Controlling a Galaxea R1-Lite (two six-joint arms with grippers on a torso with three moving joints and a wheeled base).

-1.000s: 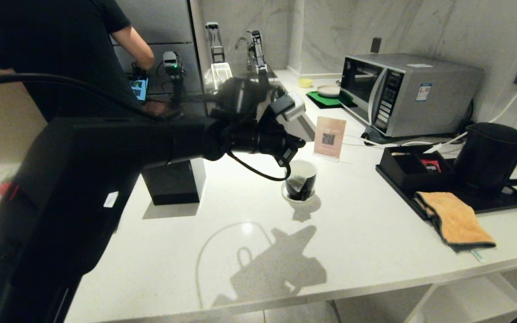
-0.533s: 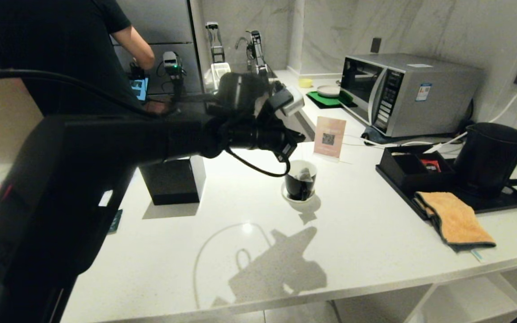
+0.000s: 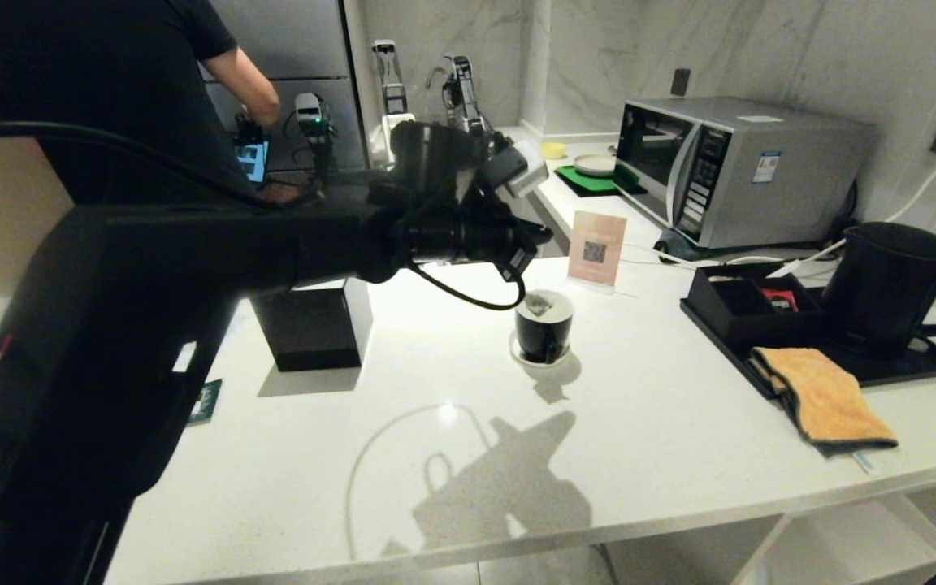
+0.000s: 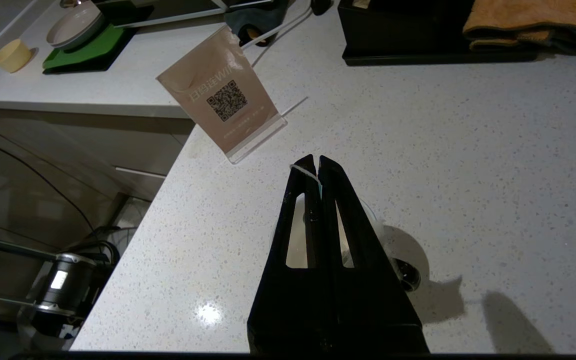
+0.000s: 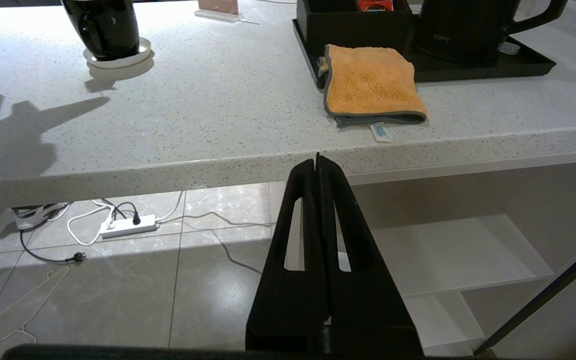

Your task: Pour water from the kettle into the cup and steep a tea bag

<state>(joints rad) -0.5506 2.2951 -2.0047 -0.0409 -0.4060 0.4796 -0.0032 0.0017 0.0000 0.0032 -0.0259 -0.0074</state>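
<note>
Steeping underway: left gripper, pressed together on the tea bag's string, dangles the tea bag at the mouth of the cup, frame centre. Needs gentle lowering next, straight down. Right gripper closed, parked below the counter edge. Kettle far right on its tray; QR sign just behind the cup, orange cloth well clear.

Just under my black left claw sits the cup, glossy black outside, white within, on a white saucer. A pale tea bag shows at its rim. The counter below is white with fine grey speckles. Off to my claw's right lie an orange cloth edged in grey, and the matte black kettle.
</note>
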